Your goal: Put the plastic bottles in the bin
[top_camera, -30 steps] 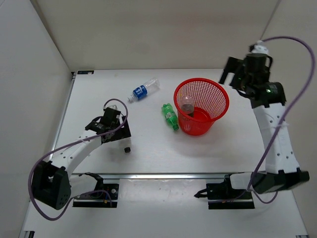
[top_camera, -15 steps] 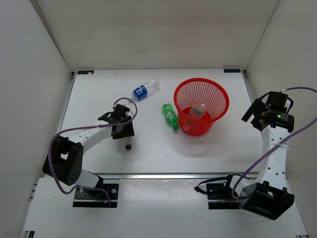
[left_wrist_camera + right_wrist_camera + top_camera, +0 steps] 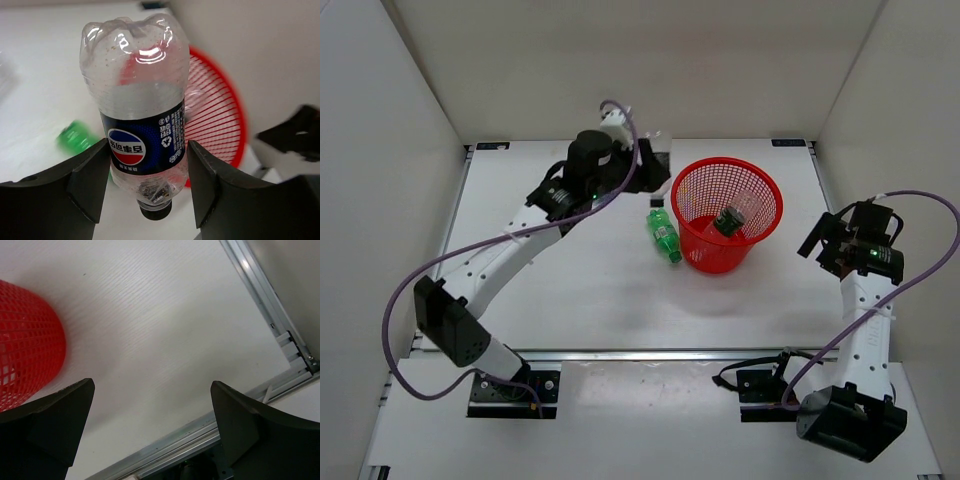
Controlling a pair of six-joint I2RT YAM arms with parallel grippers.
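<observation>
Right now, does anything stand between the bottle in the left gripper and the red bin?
Nothing visible does. The left gripper holds the blue-label bottle just left of the bin; the green bottle lies on the table beside it, off that path.

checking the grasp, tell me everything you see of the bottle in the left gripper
The blue-label bottle is clear plastic with droplets inside, a lobed base and a dark cap. Its dark blue label bears a round red, white and blue logo. The left gripper clamps it at the label, cap away from the wrist camera, the red bin behind.
</observation>
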